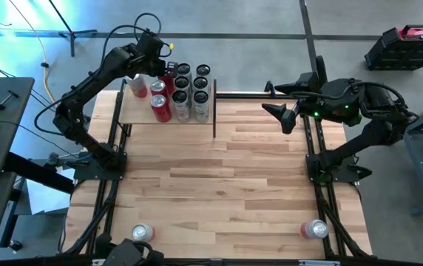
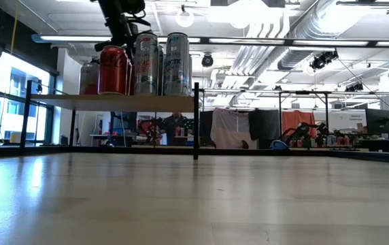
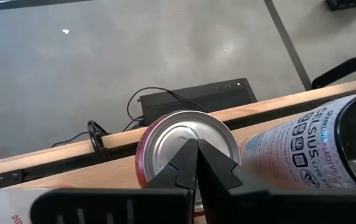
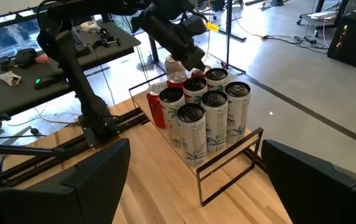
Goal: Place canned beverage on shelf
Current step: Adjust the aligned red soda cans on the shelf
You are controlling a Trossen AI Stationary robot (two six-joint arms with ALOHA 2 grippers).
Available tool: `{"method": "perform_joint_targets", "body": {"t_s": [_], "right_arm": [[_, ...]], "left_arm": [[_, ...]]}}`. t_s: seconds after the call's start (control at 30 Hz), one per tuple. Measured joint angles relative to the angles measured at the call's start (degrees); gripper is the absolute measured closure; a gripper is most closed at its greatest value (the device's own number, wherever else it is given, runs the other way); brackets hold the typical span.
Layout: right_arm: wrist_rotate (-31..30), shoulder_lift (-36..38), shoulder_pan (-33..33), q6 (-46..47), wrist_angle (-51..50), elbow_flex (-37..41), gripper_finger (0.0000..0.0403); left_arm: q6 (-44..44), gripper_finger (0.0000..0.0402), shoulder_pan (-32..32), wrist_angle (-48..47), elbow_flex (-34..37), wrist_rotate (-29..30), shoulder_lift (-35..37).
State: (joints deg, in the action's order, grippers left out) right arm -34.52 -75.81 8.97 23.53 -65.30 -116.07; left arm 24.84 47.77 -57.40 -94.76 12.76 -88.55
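Cans [image 1: 190,94], glossy aluminium cylinders, cluster on the pale plank shelf [image 1: 136,112] at the table's [image 1: 219,185] far edge. Left fingers [image 3: 196,165] closed above them; right fingers [image 1: 279,112] spread wide.

shelf [image 1: 134,111] bearing cans [image 1: 189,96], tabletop [image 1: 219,177]

"CELSIUS" on white can [image 3: 302,155]

2 black jointed arms w/ looping black cables, green LED.
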Motion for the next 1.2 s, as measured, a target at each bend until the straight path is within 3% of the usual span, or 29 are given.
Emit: {"method": "perform_joint_targets", "body": {"t_s": [1.2], "right_arm": [[0.0, -1.0, 0.0, -0.8, 0.0, 0.0, 0.0054]], "left_arm": [[0.0, 0.0401, 0.2, -2.0, 0.3, 1.2, 1.1]]}}
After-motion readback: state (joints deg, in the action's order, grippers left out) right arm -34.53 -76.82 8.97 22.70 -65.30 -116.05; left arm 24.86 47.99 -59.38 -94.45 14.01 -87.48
